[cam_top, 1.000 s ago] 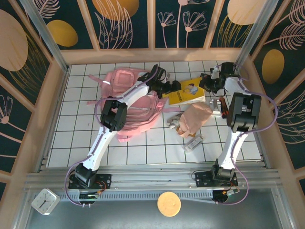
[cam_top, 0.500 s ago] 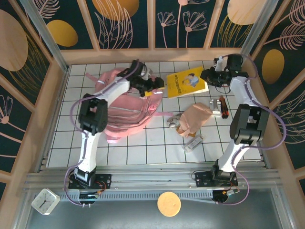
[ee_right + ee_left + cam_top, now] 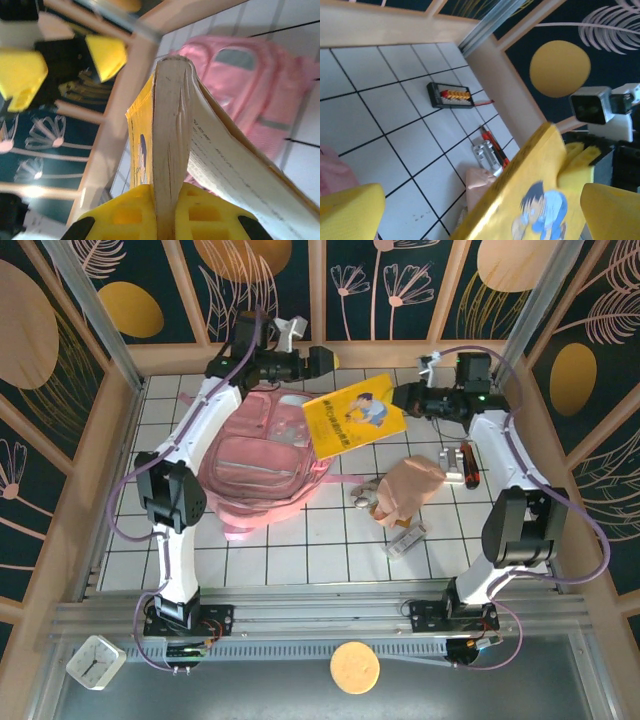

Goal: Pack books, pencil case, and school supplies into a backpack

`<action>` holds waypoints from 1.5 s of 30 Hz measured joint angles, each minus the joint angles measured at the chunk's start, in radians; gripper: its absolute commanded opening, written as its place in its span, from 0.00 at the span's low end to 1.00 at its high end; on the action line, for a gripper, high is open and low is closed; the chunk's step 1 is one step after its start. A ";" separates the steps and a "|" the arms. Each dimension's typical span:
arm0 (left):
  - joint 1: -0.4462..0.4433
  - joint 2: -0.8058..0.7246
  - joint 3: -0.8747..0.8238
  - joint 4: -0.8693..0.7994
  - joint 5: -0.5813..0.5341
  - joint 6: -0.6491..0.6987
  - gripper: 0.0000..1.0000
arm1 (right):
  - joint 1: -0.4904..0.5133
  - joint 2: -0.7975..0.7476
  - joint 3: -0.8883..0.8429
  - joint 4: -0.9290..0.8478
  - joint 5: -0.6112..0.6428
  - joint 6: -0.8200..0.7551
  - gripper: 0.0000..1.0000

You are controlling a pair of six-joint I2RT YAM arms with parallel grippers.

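Observation:
A thin yellow book [image 3: 355, 420] with a cartoon figure hangs tilted above the table, its left corner over the right edge of the pink backpack [image 3: 255, 455]. My right gripper [image 3: 402, 398] is shut on the book's right edge. In the right wrist view the yellow fingers [image 3: 125, 215] pinch the pages [image 3: 170, 150], with the backpack [image 3: 250, 85] below. My left gripper [image 3: 322, 361] stands open near the back wall, above the backpack's top. Its wrist view looks past its fingers [image 3: 350, 212] at the book [image 3: 545, 200]. The beige-pink pencil case [image 3: 410, 485] lies right of the backpack. A whitish block of school supplies [image 3: 407, 540] lies in front of it.
A red-and-silver tool [image 3: 463, 462] lies by the right wall, also in the left wrist view as the tool [image 3: 492, 146] in front of a black gadget with orange digits [image 3: 451, 95]. A flat orange-brown piece [image 3: 354, 667] and a small clock [image 3: 95, 660] rest on the front ledge.
The right gripper has lifted the yellow book and carried it left toward the backpack. The left arm has swung up and back from the backpack to the back wall, still open.

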State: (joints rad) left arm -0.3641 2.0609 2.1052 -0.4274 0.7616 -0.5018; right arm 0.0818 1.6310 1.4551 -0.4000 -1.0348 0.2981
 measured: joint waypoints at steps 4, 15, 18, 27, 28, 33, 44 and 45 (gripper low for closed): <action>0.018 -0.039 -0.089 0.035 0.107 0.003 0.99 | 0.103 -0.006 0.004 -0.024 -0.030 -0.005 0.00; -0.040 -0.327 -0.584 -0.015 0.182 0.108 0.86 | 0.182 0.006 0.038 -0.091 -0.050 -0.022 0.00; -0.034 -0.394 -0.637 0.014 0.187 0.105 0.66 | 0.192 0.028 0.053 -0.107 -0.067 -0.031 0.00; -0.008 -0.398 -0.694 0.082 0.190 0.075 0.00 | 0.212 0.076 0.113 -0.140 -0.067 -0.056 0.44; -0.008 -0.398 -0.698 0.087 0.196 0.075 0.00 | 0.209 0.079 0.114 -0.141 -0.053 -0.056 0.54; 0.016 -0.399 -0.741 0.138 0.205 0.014 0.00 | 0.148 0.063 0.111 -0.145 0.110 -0.024 0.99; 0.076 -0.395 -0.866 0.747 0.120 -0.653 0.00 | 0.231 -0.219 -0.249 0.176 0.188 0.266 0.99; 0.076 -0.392 -0.875 0.792 0.120 -0.706 0.00 | 0.263 -0.214 -0.273 0.219 0.184 0.298 0.99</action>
State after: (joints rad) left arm -0.2882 1.6691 1.2304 0.3649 0.8818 -1.2083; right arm 0.3447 1.4174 1.1820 -0.1806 -0.8505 0.5964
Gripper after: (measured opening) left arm 0.590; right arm 0.991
